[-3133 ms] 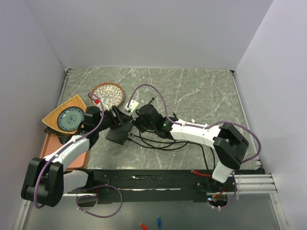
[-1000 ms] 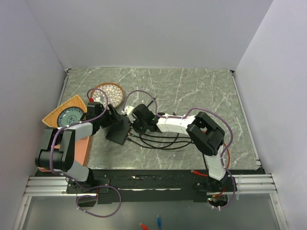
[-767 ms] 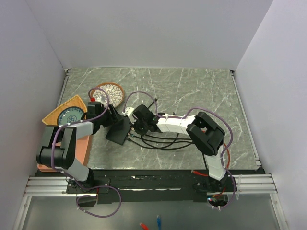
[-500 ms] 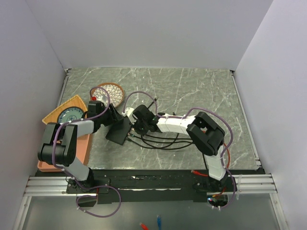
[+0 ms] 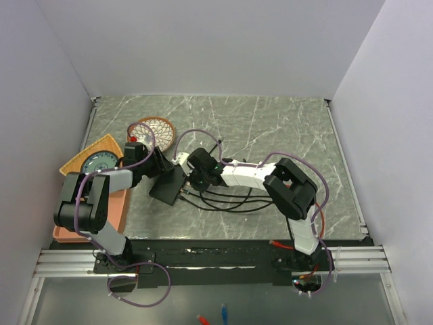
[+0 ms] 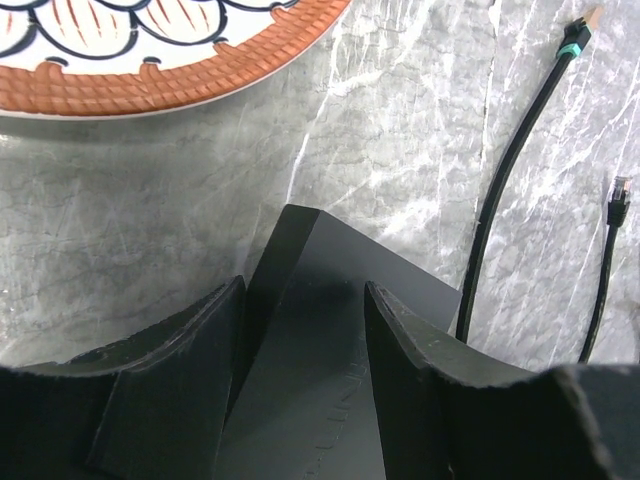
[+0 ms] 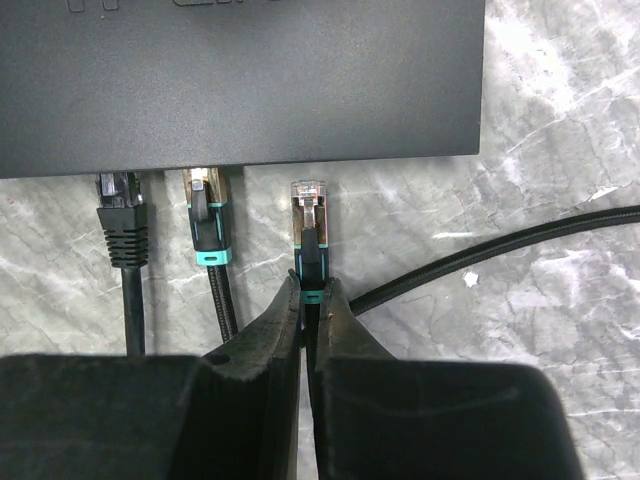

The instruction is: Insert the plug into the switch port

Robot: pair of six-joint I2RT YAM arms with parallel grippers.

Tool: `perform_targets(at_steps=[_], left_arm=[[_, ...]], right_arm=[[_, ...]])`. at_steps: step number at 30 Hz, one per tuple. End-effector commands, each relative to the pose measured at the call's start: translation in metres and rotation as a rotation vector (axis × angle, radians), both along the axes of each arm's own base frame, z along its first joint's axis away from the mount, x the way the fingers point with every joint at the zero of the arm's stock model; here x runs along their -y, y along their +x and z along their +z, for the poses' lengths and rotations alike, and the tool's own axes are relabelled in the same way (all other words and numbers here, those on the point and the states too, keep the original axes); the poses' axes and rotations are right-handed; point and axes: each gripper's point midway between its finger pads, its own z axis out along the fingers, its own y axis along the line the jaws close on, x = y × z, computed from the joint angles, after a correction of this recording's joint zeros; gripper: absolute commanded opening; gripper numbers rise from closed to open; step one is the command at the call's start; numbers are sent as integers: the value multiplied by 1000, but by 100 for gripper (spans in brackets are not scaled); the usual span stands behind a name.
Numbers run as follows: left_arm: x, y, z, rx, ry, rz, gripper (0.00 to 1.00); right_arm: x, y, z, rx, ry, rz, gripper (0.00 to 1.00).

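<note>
The flat black switch (image 5: pixel 168 184) lies left of the table's middle, and in the right wrist view (image 7: pixel 250 80) its port edge faces me. My left gripper (image 5: pixel 157 169) straddles a raised corner of the switch (image 6: pixel 330 330), which fills the gap between the fingers (image 6: pixel 180 380). My right gripper (image 7: pixel 308 285) is shut on a black plug with a teal band (image 7: pixel 310 225). The plug's clear tip stands just short of the port edge. To its left, two other plugs (image 7: pixel 205 215) sit in ports.
A round patterned dish (image 5: pixel 152 130) lies just behind the left gripper. An orange tray with a blue plate (image 5: pixel 91 166) and a pink tray (image 5: pixel 116 211) lie at the left. Black cables (image 5: pixel 223 200) loop to the right of the switch. Two loose cable ends (image 6: pixel 570 40) lie beside it.
Since three seconds ago both arms have folded their elbows in closer. Over the last second the left arm's elbow shifted slightly. Both grippers are lower than three seconds ago; the switch stays almost still.
</note>
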Motion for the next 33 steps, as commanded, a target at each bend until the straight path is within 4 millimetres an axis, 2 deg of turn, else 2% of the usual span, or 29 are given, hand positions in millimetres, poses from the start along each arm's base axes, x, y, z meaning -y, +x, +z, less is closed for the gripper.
perform_targets(at_steps=[1,9,16,20,33], left_arm=[[7,-3,-3,-10,-25,-38,56],[9,-6,-3,-13,-41,-42,55],[11,-10,-4,-20,-59,-44,53],[12,-12,-5,-24,-65,-47,52],[15,-13,-7,-36,-92,-43,54]], right_arm=[[19,-29,-25,-125,-107,20,0],[6,-26,-17,-114,-75,27,0],[-5,-17,-9,-94,-12,-42,0],[-13,-15,4,-80,51,-57,0],[-32,-26,16,-71,98,23,0]])
